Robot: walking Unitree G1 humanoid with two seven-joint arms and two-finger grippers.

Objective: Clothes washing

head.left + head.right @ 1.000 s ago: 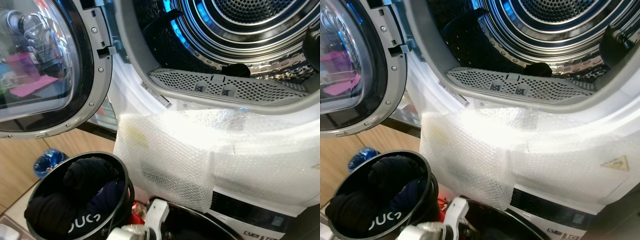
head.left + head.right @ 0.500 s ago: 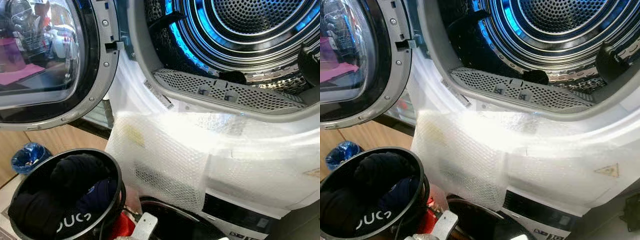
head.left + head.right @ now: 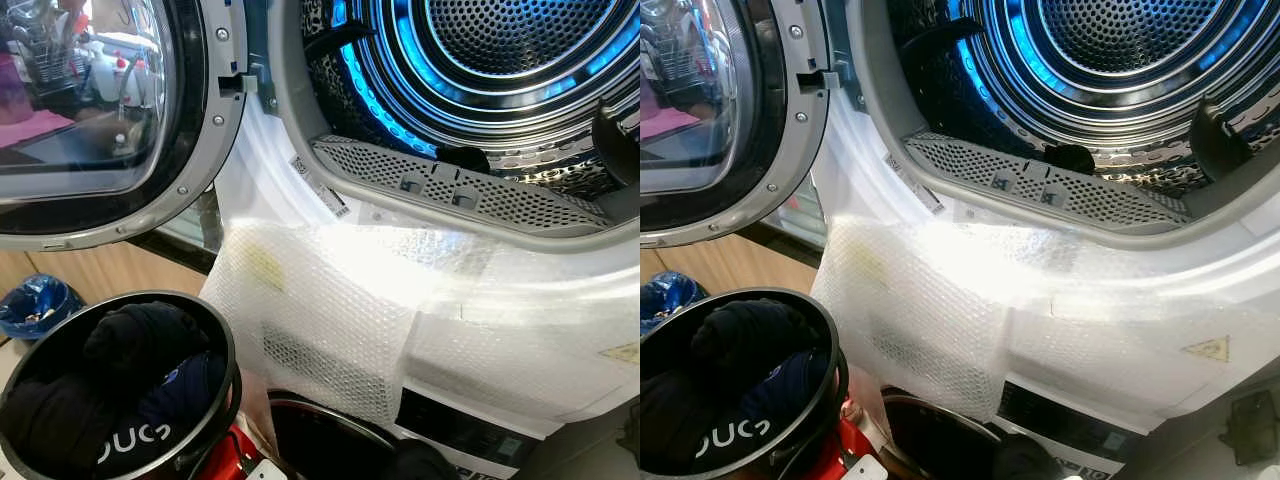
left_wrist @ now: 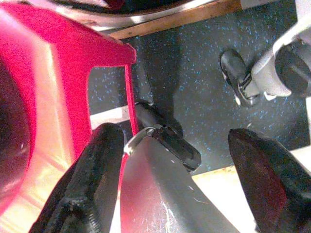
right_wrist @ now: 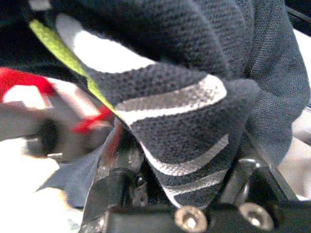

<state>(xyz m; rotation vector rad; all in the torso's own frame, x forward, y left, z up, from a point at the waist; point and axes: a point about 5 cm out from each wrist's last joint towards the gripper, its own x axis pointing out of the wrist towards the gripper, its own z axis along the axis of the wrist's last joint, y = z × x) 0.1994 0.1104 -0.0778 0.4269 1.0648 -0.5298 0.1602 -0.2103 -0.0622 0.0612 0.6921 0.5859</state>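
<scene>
The washing machine's round door (image 3: pixel 95 120) stands swung open to the left of its drum (image 3: pixel 500 70), which glows blue inside, and bubble wrap (image 3: pixel 340 310) covers the white front below the opening. At lower left a black bucket (image 3: pixel 225 375) holds dark clothes (image 3: pixel 130 350), beside something red (image 3: pixel 845 455). The left end effector (image 4: pixel 175 179) has its fingers spread wide with nothing between them, hanging over a dark speckled floor (image 4: pixel 204 82) next to a red stool (image 4: pixel 58 73), while the right end effector (image 5: pixel 180 184) has a dark knit garment (image 5: pixel 184 97) with pale stripes draped across it, fingers hidden, so I cannot tell their state.
</scene>
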